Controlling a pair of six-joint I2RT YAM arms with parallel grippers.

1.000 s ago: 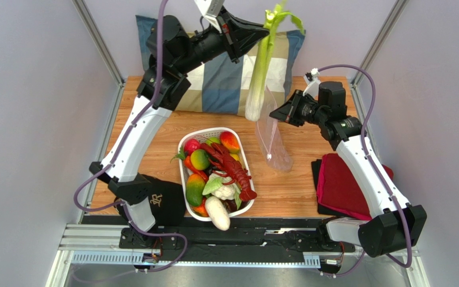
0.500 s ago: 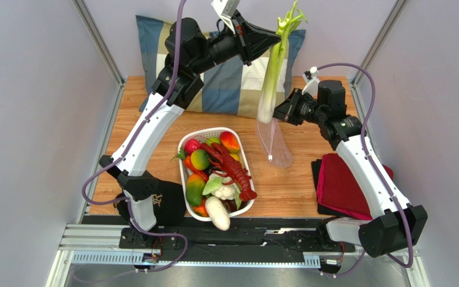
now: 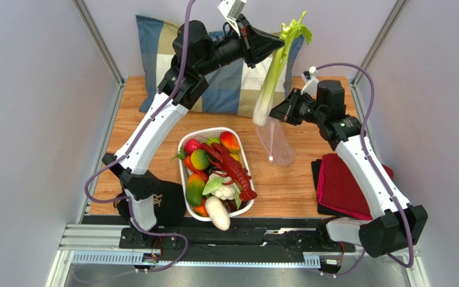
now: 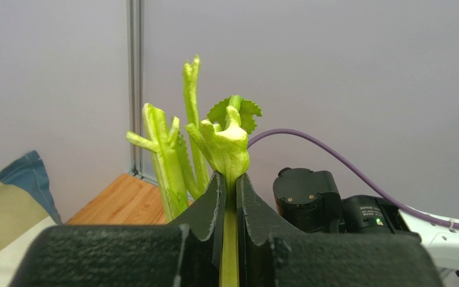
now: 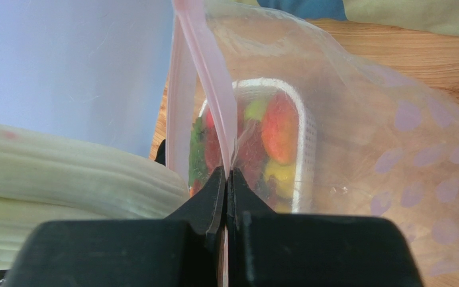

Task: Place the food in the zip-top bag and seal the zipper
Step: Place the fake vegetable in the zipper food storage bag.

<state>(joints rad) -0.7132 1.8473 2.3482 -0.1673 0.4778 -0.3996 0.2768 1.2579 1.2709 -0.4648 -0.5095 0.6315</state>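
- Step in hand: loading the first item. I judge this to be the insertion phase. Sealing has not begun.
- Left gripper [image 3: 278, 45]: the fingers are clenched on the long pale-green toy stalk with a leafy top [image 3: 268, 89], gripping it just below the leaves. In the left wrist view, a thin green stem is pinched between the two black pads [image 4: 205, 206].
- The stalk hangs tilted in the air over the far part of the table. Its whitish base is down, just beside the mouth of the clear floppy plastic bag with faint round marks [image 3: 278, 146].
- Right gripper [image 3: 272, 112]: the fingers are clamped tight on the bag's mouth edge at the thin pinkish closure strip [image 5: 209, 78], holding the mouth up. The bag's body droops to the wooden table.
- In the right wrist view, the stalk lies to one side of the strip. I cannot tell whether its base is inside the mouth.
- The remaining toy produce sits in the white slotted basket [image 3: 209, 130], near the bag but apart from it.
- Next move, as I judge it: centre the base over the opening, then lower the stalk along the bag's length. Do not release until the stalk is well inside.
- Risk: the mouth is held at one point only and may fold shut against the stalk.
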